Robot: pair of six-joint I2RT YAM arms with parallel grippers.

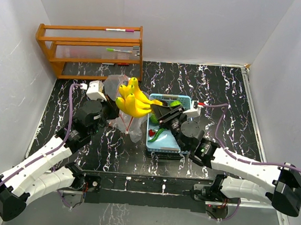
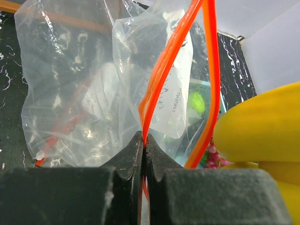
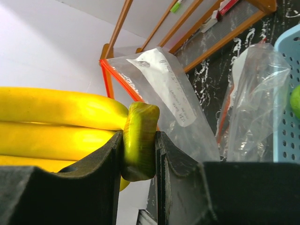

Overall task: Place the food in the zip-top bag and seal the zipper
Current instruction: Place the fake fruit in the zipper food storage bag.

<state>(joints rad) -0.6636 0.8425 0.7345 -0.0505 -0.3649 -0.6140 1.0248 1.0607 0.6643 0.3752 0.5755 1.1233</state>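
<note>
Squarely on the black marbled desk (image 1: 234, 114), two arms work a bagging job. A wooden rack (image 1: 90, 46) stands at the far left and a blue basket (image 1: 163, 143) sits near the middle, with the zip-top bag (image 2: 173, 93) held up just left of it. A second clear bag (image 2: 61, 93) slumps beside the first.

The banana bunch (image 1: 133, 100) hangs at the bag's mouth, touching the film or just short of it; the pictures do not settle which. The right tool (image 3: 139, 140) is clamped narrow on the bunch's green stem. The left tool (image 2: 143, 140) is pinched tight on one lip of the zipper (image 2: 159, 79). The zipper's other orange lip bows away to the right, leaving the mouth parted.

Loose food waits in the basket: a lime-green ball (image 1: 176, 103) at the far end and small red pieces (image 1: 152, 132) nearer.

The step in hand looks to be feeding the bunch into the bag. Done well, the left tool would hold its lip high and steady while the right lowers the bananas tips first between the two orange strips. The bunch looks broad for the opening, and limp film could fold under it. Letting go seems wise only once the stem is below the zipper.
</note>
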